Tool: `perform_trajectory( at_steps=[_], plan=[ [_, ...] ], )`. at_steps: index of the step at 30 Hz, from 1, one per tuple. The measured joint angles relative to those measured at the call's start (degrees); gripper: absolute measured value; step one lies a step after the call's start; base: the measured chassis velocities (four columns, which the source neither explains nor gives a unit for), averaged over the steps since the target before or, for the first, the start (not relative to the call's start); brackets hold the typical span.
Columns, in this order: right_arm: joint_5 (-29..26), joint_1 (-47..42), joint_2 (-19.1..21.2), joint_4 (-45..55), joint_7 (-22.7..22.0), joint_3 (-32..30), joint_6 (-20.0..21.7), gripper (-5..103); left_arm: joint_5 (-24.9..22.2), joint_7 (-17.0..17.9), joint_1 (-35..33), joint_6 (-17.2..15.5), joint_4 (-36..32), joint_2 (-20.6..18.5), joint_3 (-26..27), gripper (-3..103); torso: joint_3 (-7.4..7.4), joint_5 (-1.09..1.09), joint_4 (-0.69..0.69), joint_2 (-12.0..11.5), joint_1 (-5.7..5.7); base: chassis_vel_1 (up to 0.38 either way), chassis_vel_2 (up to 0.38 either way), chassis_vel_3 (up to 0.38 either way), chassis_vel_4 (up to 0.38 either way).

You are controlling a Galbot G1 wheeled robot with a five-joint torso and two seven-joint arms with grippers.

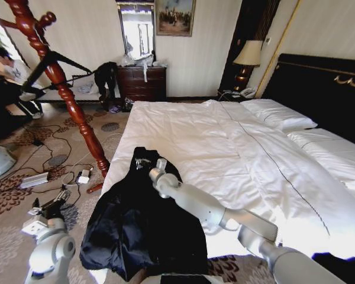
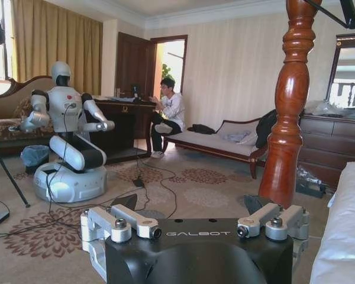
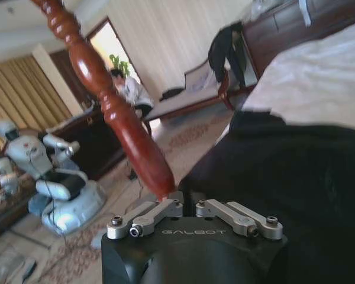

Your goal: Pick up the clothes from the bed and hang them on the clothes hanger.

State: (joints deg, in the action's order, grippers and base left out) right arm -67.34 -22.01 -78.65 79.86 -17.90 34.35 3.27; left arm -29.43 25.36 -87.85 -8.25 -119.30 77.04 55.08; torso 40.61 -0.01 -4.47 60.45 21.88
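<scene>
From the head, we are looking down at the coat, which is lying crumpled at the near left corner of the bed, its collar end pointing up the duvet. Our right gripper is sitting at that collar end, touching the cloth; we cannot tell here how its fingers are standing. Our left gripper is hanging low over the carpet, left of the bed. The hanger is hanging high on the red wooden stand beside the bed.

From the left wrist, our left gripper is facing the room with its fingers spread wide on nothing, the stand rising just ahead and a tip of the hanger near its top.

From the right wrist, our right gripper is showing its linkages drawn together against the coat; whether cloth is pinched we cannot tell.
</scene>
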Motion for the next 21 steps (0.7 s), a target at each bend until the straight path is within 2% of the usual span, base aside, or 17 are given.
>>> perform_trajectory(
  at_steps=[1,3,6,7,8,9,12,13,14,15,16,17,18,19,20,21],
  plan=[
    [-1.65,-1.12,1.61,4.24,-1.88,-0.12,1.41,18,0.10,0.00,-0.07,0.00,0.06,-0.05,-0.16,100,0.00,0.00,-0.01,0.00,0.00,0.000,0.000,0.000,0.000],
    [-3.06,-1.73,2.55,7.48,-3.04,-0.45,1.84,18,0.25,-0.01,-0.07,0.00,0.08,-0.06,-0.43,100,0.00,0.00,-0.01,0.00,0.00,0.000,0.000,0.000,0.000],
    [-5.75,-3.24,7.28,19.38,-4.57,-2.68,1.42,34,1.05,-0.01,0.22,0.00,0.30,-0.09,-1.67,100,-0.01,0.01,0.01,0.01,-0.01,0.000,0.000,0.000,0.000],
    [-5.76,-3.63,9.66,22.47,-3.68,-3.63,0.26,38,1.27,-0.01,0.37,0.00,0.36,-0.10,-2.08,100,-0.01,0.01,0.01,0.01,-0.01,0.000,0.000,0.000,0.000],
    [-5.76,-3.63,9.66,22.47,-3.68,-3.63,0.26,38,1.27,-0.01,0.37,0.00,0.36,-0.10,-2.08,100,-0.01,0.01,0.01,0.01,-0.01,0.000,0.000,0.000,0.000],
    [-5.85,-4.11,12.29,24.55,-2.71,-5.04,-0.87,38,1.47,0.04,0.50,0.00,0.39,-0.15,-2.40,100,-0.01,0.02,0.02,0.01,-0.01,0.000,0.000,0.000,0.000],
    [-8.67,-7.13,19.97,27.42,0.94,-11.91,-4.55,55,1.73,0.10,0.72,-0.16,0.34,-0.52,-3.21,100,0.00,0.03,-0.04,0.00,0.00,0.000,0.000,0.000,0.000],
    [-10.07,-8.52,21.81,27.59,0.90,-14.54,-5.12,61,1.75,0.16,0.73,-0.22,0.28,-0.71,-3.32,100,-0.01,0.03,-0.04,0.00,-0.01,0.000,0.000,0.000,0.000],
    [-10.07,-8.52,21.81,27.59,0.90,-14.54,-5.12,61,1.75,0.16,0.73,-0.22,0.28,-0.71,-3.32,100,-0.01,0.03,-0.04,0.00,-0.01,0.000,0.000,0.000,0.000],
    [-10.90,-9.74,22.90,27.68,0.13,-16.36,-5.27,61,1.75,0.14,0.73,-0.24,0.22,-0.83,-3.36,100,-0.01,0.03,-0.02,0.00,0.00,0.000,0.000,0.000,0.000],
    [-11.65,-11.20,23.84,27.79,-1.39,-18.34,-5.14,66,1.75,0.22,0.71,-0.27,0.17,-1.03,-3.40,100,-0.01,0.03,0.01,0.00,0.00,0.000,0.000,0.000,0.000],
    [-13.09,-16.12,25.97,28.43,-6.37,-23.93,-3.14,71,1.76,0.31,0.64,-0.32,0.06,-1.44,-3.53,100,-0.01,0.02,0.03,0.00,0.00,0.000,0.000,0.000,0.000],
    [-13.44,-19.34,26.78,28.99,-8.29,-26.73,-2.08,77,1.78,0.32,0.60,-0.35,0.03,-1.60,-3.67,100,0.00,0.02,0.02,0.00,0.00,0.000,0.000,0.000,0.000],
    [-13.44,-19.34,26.78,28.99,-8.29,-26.73,-2.08,77,1.78,0.32,0.60,-0.35,0.03,-1.60,-3.67,100,0.00,0.02,0.02,0.00,0.00,0.000,0.000,0.000,0.000],
    [-13.52,-22.82,27.39,29.63,-9.60,-29.12,-1.20,83,1.87,0.34,0.51,-0.37,-0.01,-1.72,-3.87,100,-0.01,0.02,-0.02,0.00,0.00,0.000,0.000,0.000,0.000],
    [-13.52,-25.22,27.67,30.12,-10.19,-30.47,-0.70,83,2.00,0.34,0.48,-0.37,-0.05,-1.75,-4.00,100,0.00,0.03,-0.03,0.00,0.00,0.000,0.000,0.000,0.000]
  ],
)
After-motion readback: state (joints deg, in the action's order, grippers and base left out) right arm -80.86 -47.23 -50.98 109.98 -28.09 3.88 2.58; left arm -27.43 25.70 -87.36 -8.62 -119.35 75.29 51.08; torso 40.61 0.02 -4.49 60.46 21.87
